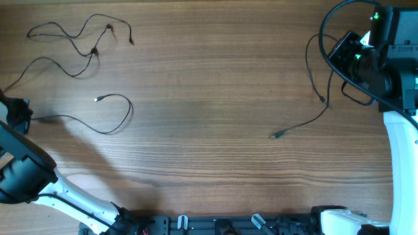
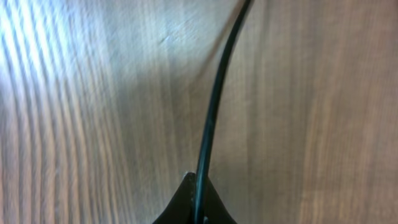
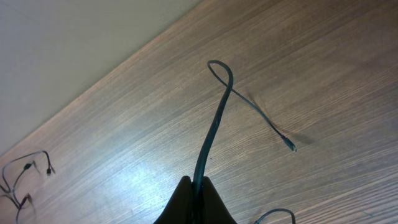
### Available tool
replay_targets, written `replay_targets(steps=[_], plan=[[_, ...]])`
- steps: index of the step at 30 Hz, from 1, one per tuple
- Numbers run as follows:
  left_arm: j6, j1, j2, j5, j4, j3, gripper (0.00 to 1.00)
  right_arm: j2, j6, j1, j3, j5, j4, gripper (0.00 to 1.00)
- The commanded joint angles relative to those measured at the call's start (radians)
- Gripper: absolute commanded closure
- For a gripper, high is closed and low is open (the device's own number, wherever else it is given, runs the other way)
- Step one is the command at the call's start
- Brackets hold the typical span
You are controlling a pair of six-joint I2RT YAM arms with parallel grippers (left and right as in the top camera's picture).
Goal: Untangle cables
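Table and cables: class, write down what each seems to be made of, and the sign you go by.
The table looks like wood or wood-grain laminate with a low sheen: long brown grain lines and soft glare. The cables look like plastic- or rubber-jacketed wire, smooth and black, lying in loose curves. One plug tip looks silvery, perhaps metal.

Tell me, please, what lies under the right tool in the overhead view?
A thin black cable emerges from beneath the right tool onto the table. The grip itself is covered there; the wrist view shows the cable pinched between closed fingers.
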State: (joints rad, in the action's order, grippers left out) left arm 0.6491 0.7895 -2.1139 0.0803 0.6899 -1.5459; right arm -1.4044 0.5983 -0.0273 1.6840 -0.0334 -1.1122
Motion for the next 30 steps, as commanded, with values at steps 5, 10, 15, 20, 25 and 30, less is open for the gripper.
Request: replay_targets(steps=[5,10,15,20,25,30], plan=[[-0.299,0.001,0.001,-0.001,-0.106,-0.193,0.96,-0.014,0.007,0.002,0.010,0.010,0.012,0.96],[-0.298,0.001,-0.010,-0.063,-0.092,-0.204,0.06,-0.014,0.008,0.002,0.010,0.010,0.015,0.96],[-0.282,0.000,-0.011,-0.064,0.090,-0.204,0.00,-0.016,0.008,0.002,0.010,0.010,0.014,0.96],[-0.166,-0.005,-0.011,-0.062,0.372,-0.169,0.00,-0.032,0.007,0.002,0.010,0.010,0.001,0.96],[-0.165,-0.078,-0.011,-0.065,0.383,-0.016,0.00,-0.067,0.003,0.003,0.010,0.010,0.000,0.96],[-0.108,-0.115,0.015,-0.064,0.541,-0.015,0.02,-0.072,0.004,0.002,0.010,0.010,0.004,0.96]])
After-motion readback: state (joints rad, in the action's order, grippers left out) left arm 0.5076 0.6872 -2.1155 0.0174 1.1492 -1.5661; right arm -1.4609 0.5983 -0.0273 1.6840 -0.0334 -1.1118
